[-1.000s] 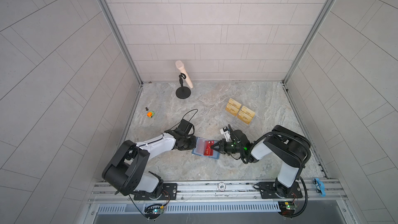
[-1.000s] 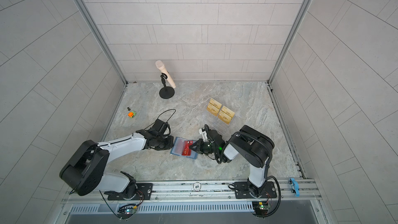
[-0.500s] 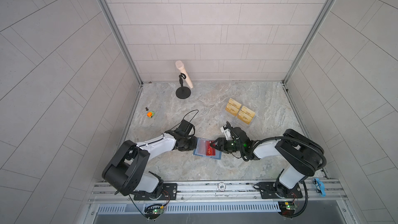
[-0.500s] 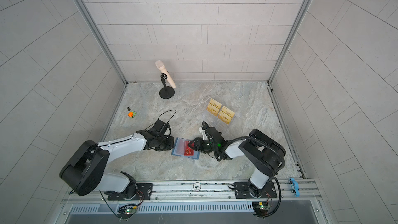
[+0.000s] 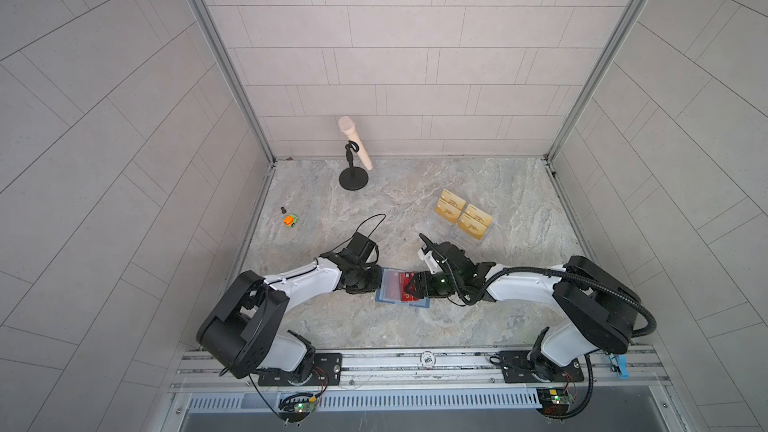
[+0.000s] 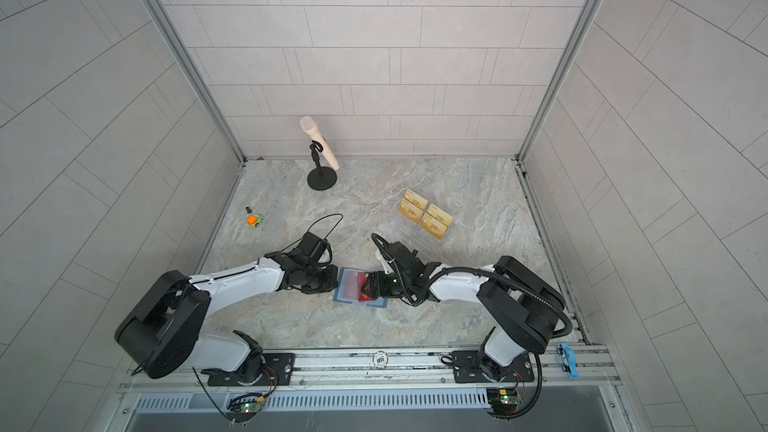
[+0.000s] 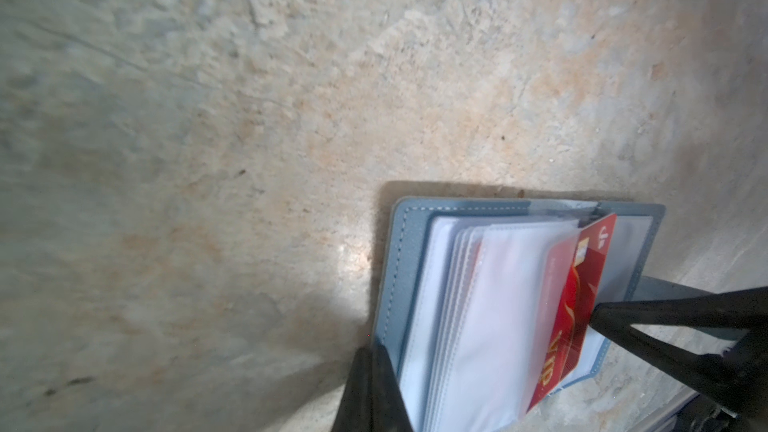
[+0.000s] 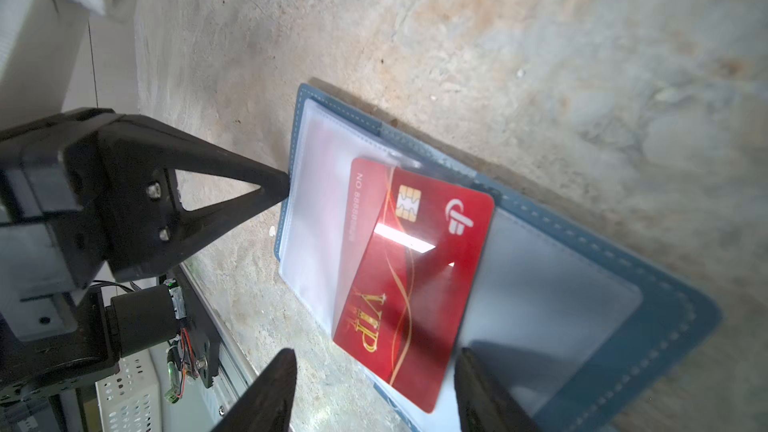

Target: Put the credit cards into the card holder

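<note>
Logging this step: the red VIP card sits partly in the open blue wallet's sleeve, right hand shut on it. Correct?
No: the right wrist view shows the right hand open, jaws apart either side of the red VIP card. The card is partly sleeved in the open blue wallet.

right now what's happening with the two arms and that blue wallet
The card holder lies open on the table. The shut left tool grips the holder's edge. The right tool is open, jaws either side of a red credit card that sits partly tucked into a clear sleeve.
</note>
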